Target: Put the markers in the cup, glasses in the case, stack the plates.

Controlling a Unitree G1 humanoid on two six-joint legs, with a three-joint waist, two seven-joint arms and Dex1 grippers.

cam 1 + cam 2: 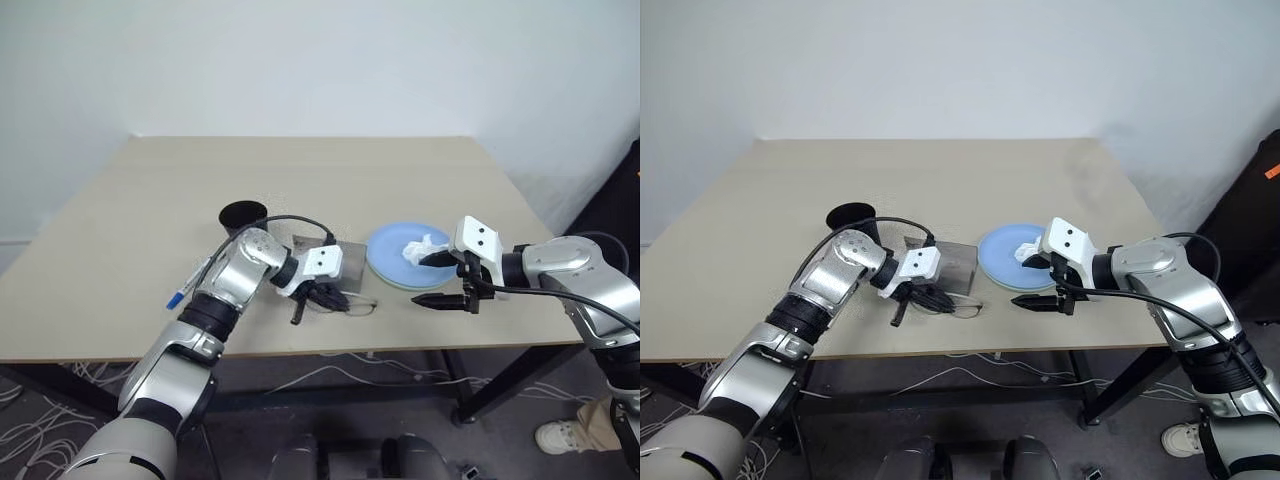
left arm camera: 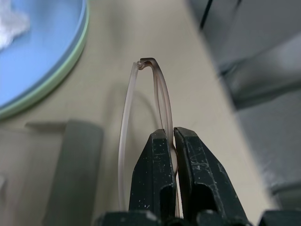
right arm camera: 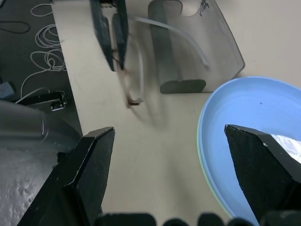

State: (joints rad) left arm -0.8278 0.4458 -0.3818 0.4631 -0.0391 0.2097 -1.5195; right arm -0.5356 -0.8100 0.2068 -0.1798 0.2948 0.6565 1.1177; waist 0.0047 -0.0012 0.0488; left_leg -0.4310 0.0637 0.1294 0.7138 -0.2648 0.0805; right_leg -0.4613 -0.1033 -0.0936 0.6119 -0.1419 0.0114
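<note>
the left gripper (image 2: 173,155) is seen clamped tight on the glasses (image 2: 141,108), its two black fingers (image 2: 155,179) pinched together on the frame at one lens rim, with the rest of the frame sticking out past the tips. from the head camera the glasses (image 1: 345,303) are found near the table's front edge, just in front of the case (image 1: 335,262), and whether they're off the tabletop or touching it can't be told. the case is a flat grey box lying open on the table (image 1: 300,170), between the cup (image 1: 243,216) and the plates (image 1: 392,262).

the right gripper (image 1: 440,280) is held with its jaws spread wide and nothing between them, hovering at the near edge of the plates. the light blue plate (image 3: 254,122) is stacked on the pale green one, whose rim (image 2: 56,73) is seen peeking out underneath. a crumpled white tissue (image 1: 422,250) is sitting on the blue plate, right beside the upper finger of the right gripper.

the black cup is standing upright behind the left arm, further back on the table than the case. one marker (image 1: 190,285) with a blue cap is lying on the table to the left of the left forearm, near the front edge, well apart from the cup. the second marker can't be made out.

a person's shoe (image 1: 565,436) is visible on the floor at the right, past the table leg.
</note>
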